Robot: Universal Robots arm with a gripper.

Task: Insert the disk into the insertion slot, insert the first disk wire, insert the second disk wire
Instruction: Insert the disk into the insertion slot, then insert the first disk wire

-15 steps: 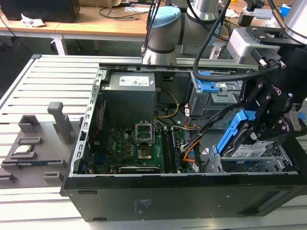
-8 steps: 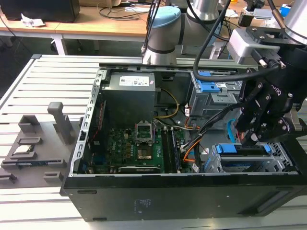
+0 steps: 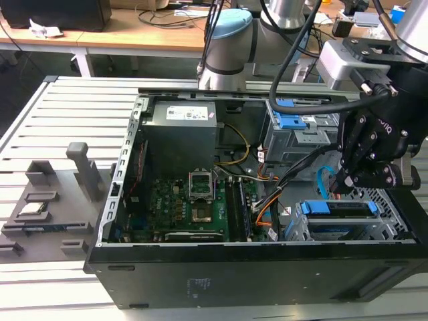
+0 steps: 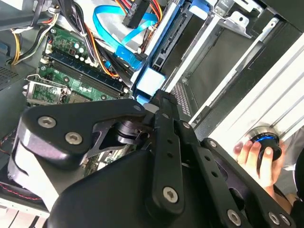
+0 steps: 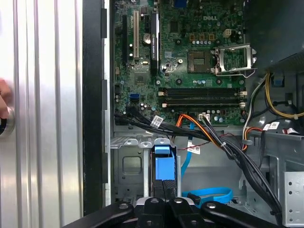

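One disk [image 3: 338, 208] seated in the slot [image 3: 299, 229], blue frame end just at the tips of the gripper [image 5: 165, 183], fingers [image 5: 159, 190] pressed together on nothing, one blue cable [image 3: 324, 182] looped beside, one red-orange bundle [image 5: 209, 129] nearer the board [image 5: 190, 76]

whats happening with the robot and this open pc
The robot's black tool hangs right over the silver-grey hard drive in its bright blue plastic frame, which sits in the silver sheet-metal drive cage of an open black computer case. The slim light-blue flat cable loops beside it.
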